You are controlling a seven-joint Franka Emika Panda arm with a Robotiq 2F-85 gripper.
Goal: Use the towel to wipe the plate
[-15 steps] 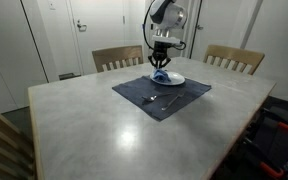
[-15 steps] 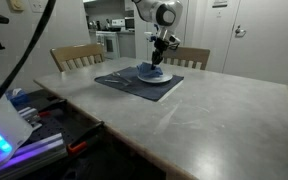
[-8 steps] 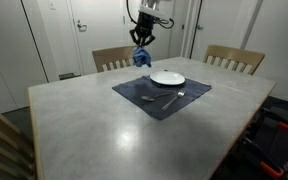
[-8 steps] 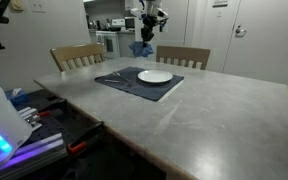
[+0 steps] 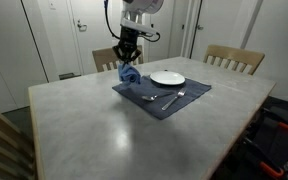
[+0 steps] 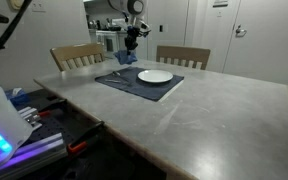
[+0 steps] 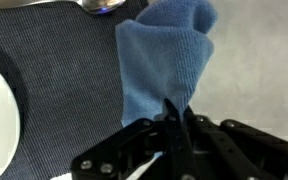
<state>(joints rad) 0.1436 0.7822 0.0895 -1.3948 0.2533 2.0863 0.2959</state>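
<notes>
Arm (image 5: 136, 10) reaching down from above, claw (image 5: 129, 63) vertical, pinched closed

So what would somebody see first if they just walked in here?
The blue towel jumps out first. It hangs from the robot's gripper at the corner of the dark placemat. Next comes the white plate on that placemat, on a big gray table with wooden chairs behind it.
</notes>
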